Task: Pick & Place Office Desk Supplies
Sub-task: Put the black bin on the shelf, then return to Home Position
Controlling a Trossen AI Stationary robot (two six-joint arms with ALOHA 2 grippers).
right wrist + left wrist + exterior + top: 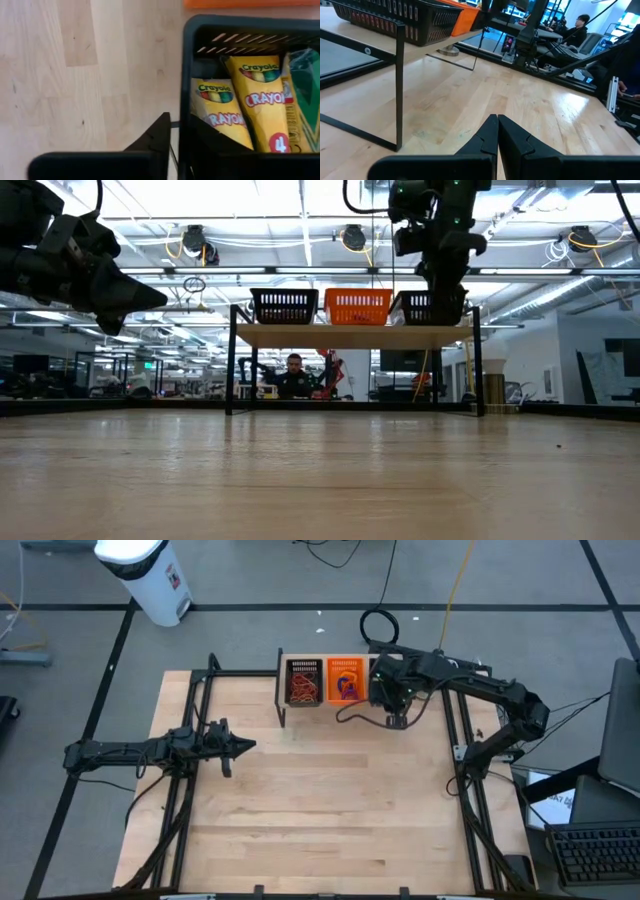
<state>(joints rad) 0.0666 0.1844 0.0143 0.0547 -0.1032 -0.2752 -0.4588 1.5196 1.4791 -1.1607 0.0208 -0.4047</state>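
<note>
The right gripper (pixel 390 690) hung over the black mesh tray (pixel 235 30) at the right end of the raised shelf (pixel 350 335) along the table's far edge, and its wrist camera looked almost straight down into that tray. Inside lay yellow crayon packets (pixel 260 110), side by side, their long axes running roughly away from the fingers toward the tray's far wall (a green packet showed at the very margin beside them). The tray's near wall stood between the two dark fingertips: one finger (pixel 157 135) was outside the tray over bare wood, the other inside, just beside the nearest packet. So the jaws stood parted, straddling the rim, and nothing was grasped between them as far as that view showed. Whether the inner finger touched the packet could not be told.

The coming move seemed to turn on this offset: the packets lay wholly to the inner side of the gripper, so it would probably have to shift inward over them and turn to span a packet's short side before closing.

The other supplies sat farther left on the same shelf: red-brown rubber bands (pixel 303 688) in the left black tray (pixel 303 666), and small coloured rings (pixel 346 686) in the orange tray (pixel 346 664) in the middle. The right arm was plainly the nearer to the right and orange trays.

The left gripper (pixel 240 745) waited near the table's left edge, well apart from the shelf, its fingers pressed together on nothing.
</note>
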